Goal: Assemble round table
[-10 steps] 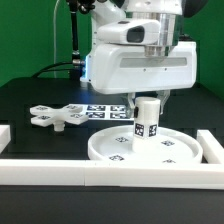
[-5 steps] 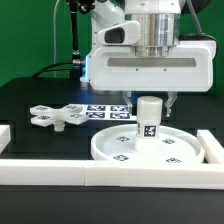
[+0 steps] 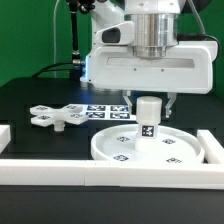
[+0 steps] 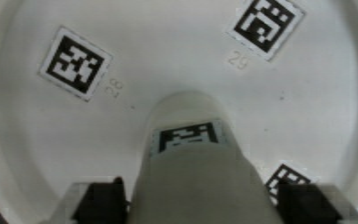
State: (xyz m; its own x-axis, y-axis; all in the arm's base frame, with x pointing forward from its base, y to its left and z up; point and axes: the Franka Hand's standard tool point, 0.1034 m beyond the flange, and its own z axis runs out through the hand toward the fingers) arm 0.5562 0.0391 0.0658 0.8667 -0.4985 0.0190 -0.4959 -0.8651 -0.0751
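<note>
On the black tabletop point(image 3: 30, 98), before a green backdrop point(image 3: 25, 40), long white border rails point(image 3: 50, 166) are seen along the near edge. No words can be read. The only labels are black-and-white square tags, and the small characters printed beside the disc's tags in the wrist view are numbers.

The large rimmed round disc point(image 3: 102, 150) is laid flat just behind the near rail, toward the exterior view's right. It is white and shallow, with several tags on its floor. The marker board point(image 3: 100, 110) lies behind it. The flat cross-shaped foot piece point(image 3: 55, 115), white and tagged, is laid apart from the disc on the exterior view's left.

The short thick cylinder leg point(image 3: 148, 115) is stood upright at the disc's middle, with a tag on its side. The end effector point(image 3: 148, 104) is poised over the leg's top. Its jaws are closed on the leg, one dark finger point(image 3: 129, 103) on each side. The leg is gripped.
</note>
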